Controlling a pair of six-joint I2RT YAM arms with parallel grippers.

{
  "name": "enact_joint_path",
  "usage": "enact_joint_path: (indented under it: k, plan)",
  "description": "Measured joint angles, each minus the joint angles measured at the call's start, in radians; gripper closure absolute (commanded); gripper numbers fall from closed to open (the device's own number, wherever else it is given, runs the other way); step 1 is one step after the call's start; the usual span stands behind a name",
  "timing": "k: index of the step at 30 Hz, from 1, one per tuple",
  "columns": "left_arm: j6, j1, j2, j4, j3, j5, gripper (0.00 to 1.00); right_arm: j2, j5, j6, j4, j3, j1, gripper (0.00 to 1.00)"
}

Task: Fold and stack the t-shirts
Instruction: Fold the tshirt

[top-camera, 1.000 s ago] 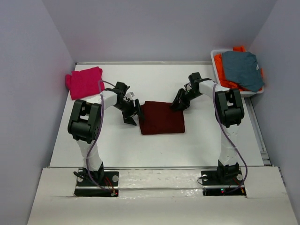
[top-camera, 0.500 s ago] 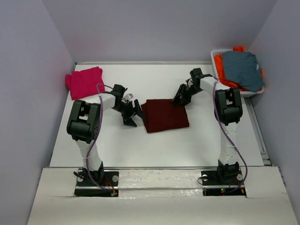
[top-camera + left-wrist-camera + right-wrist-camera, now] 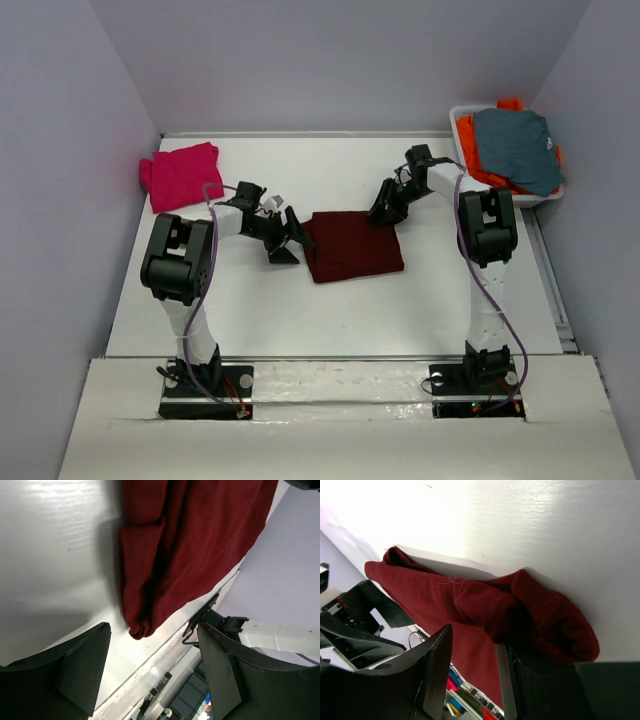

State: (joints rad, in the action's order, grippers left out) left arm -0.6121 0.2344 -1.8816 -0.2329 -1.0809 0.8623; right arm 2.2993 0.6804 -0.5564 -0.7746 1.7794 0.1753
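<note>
A dark maroon t-shirt (image 3: 352,246) lies folded into a rectangle mid-table. My left gripper (image 3: 288,238) is open just off its left edge; in the left wrist view the shirt's rolled corner (image 3: 140,629) lies beyond the spread left gripper (image 3: 152,630), untouched. My right gripper (image 3: 383,210) is at the shirt's far right corner. Seen from the right wrist, the right gripper (image 3: 476,637) stands part open with its tips on the bunched maroon cloth (image 3: 545,625), nothing pinched. A folded magenta-pink t-shirt (image 3: 180,175) lies at the far left.
A white basket (image 3: 459,115) at the far right corner holds an orange garment (image 3: 478,160) with a grey-blue one (image 3: 515,145) on top. Grey walls close in the table on the left, back and right.
The maroon shirt slid slightly right and turned a little. My left gripper opened wider at its left edge. My right gripper shifted slightly toward the back.
</note>
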Motion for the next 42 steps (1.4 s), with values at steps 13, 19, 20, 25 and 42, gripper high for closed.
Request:
enact_joint_path:
  k: [13, 19, 20, 25, 42]
  plan:
    - [-0.077, 0.0, 0.0, 0.128, 0.073, 0.075, 0.19, -0.098, 0.026, -0.024, 0.102, -0.19, -0.006, 0.53]
    - [-0.085, 0.0, 0.0, 0.15, 0.073, 0.098, 0.19, -0.103, 0.026, -0.014, 0.105, -0.186, -0.006, 0.5]
    - [-0.085, 0.0, 0.0, 0.15, 0.073, 0.099, 0.19, -0.103, 0.023, -0.005, 0.097, -0.177, -0.006, 0.5]
    - [-0.084, 0.0, 0.0, 0.15, 0.073, 0.099, 0.19, -0.107, 0.002, 0.041, 0.03, -0.069, -0.006, 0.49]
    - [-0.061, -0.003, 0.012, 0.122, 0.073, 0.095, 0.19, -0.344, -0.111, 0.163, -0.172, -0.233, 0.002, 0.48]
